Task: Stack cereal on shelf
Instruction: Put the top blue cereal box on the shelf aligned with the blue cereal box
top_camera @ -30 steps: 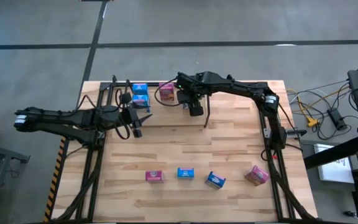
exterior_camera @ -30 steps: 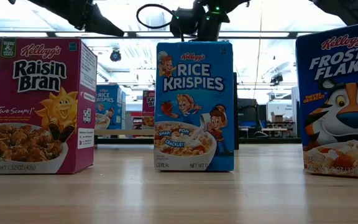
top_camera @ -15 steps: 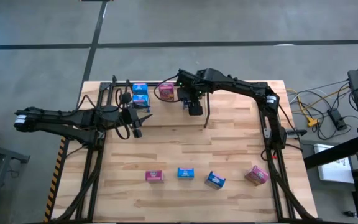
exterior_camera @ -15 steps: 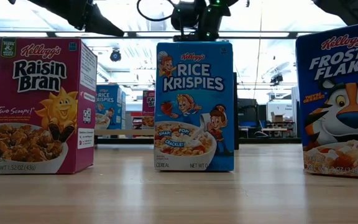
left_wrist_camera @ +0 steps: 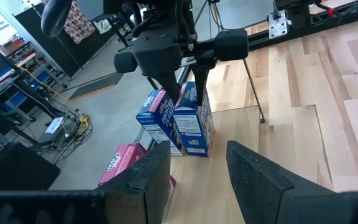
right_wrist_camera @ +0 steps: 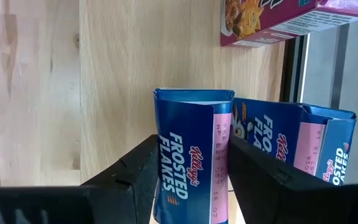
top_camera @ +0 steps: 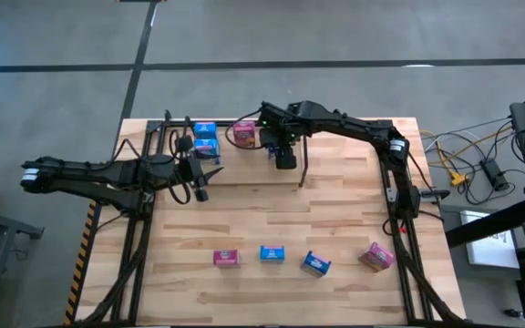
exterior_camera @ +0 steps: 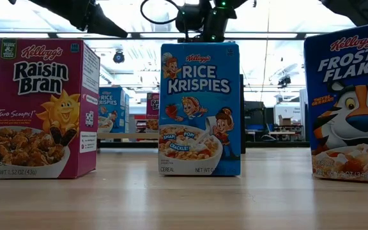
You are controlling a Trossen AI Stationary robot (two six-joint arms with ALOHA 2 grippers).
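My right gripper (top_camera: 283, 157) stands over the shelf (top_camera: 354, 121) at the table's far edge, shut on a blue Frosted Flakes cereal box (right_wrist_camera: 191, 143). A second blue box (right_wrist_camera: 291, 143) stands right beside it, and a pink box (top_camera: 242, 135) comes after that. Two more blue boxes (top_camera: 205, 138) stand farther left on the shelf. My left gripper (top_camera: 200, 187) hovers open and empty near the shelf's left part. Its wrist view shows the right gripper (left_wrist_camera: 188, 81) above the pair of blue boxes. My right gripper pinches the blue box between its two fingers (right_wrist_camera: 135, 168), on its two broad faces (right_wrist_camera: 166, 162) near the top end. The fingers come from above, pointing down. The box (left_wrist_camera: 192, 121) stands upright, its lower end down at the shelf's wood panel, against the neighbouring blue box.
Several cereal boxes stand in a row near the table's front edge: pink (top_camera: 226, 258), blue (top_camera: 272, 253), blue (top_camera: 315, 263), pink (top_camera: 376, 256). Three of them fill the low view, with Rice Krispies (exterior_camera: 200, 108) in the middle. Bare wood lies between this row and the shelf.
My right gripper has shifted a little toward the table's far edge with the blue box between its fingers. My left arm has kept still.
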